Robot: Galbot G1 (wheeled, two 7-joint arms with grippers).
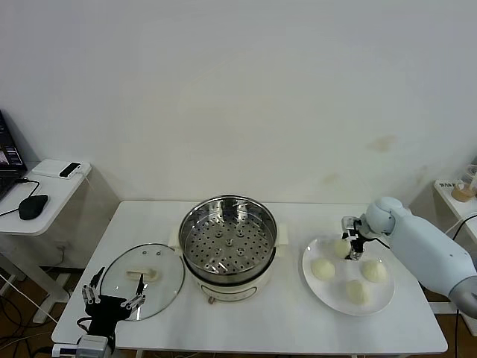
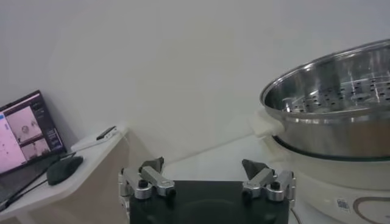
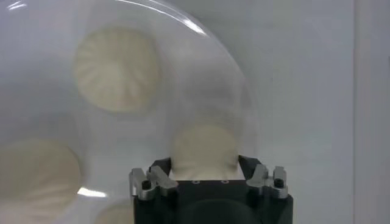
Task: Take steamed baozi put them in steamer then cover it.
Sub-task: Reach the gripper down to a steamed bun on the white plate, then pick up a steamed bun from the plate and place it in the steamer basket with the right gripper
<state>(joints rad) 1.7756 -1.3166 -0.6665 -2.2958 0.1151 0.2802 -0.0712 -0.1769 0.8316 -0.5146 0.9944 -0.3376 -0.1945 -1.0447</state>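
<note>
Four cream-white baozi lie on a white plate (image 1: pixel 332 295) right of the steamer (image 1: pixel 227 240), a shiny pot with a perforated tray that holds nothing. My right gripper (image 1: pixel 350 244) is down on the far baozi (image 1: pixel 340 247), its fingers starting to close on both sides of that bun (image 3: pixel 204 148). The others sit nearby (image 1: pixel 322 268), (image 1: pixel 374 270), (image 1: pixel 357 291). The glass cover (image 1: pixel 141 281) lies flat on the table left of the steamer. My left gripper (image 1: pixel 113 295) hovers open and empty at the cover's near edge; its wrist view shows the steamer (image 2: pixel 335 103) to one side.
A side table (image 1: pixel 45 195) at the far left holds a mouse (image 1: pixel 32 206), a phone and a laptop's edge. A small shelf with a jar (image 1: pixel 463 190) stands at the far right. The wall is close behind the table.
</note>
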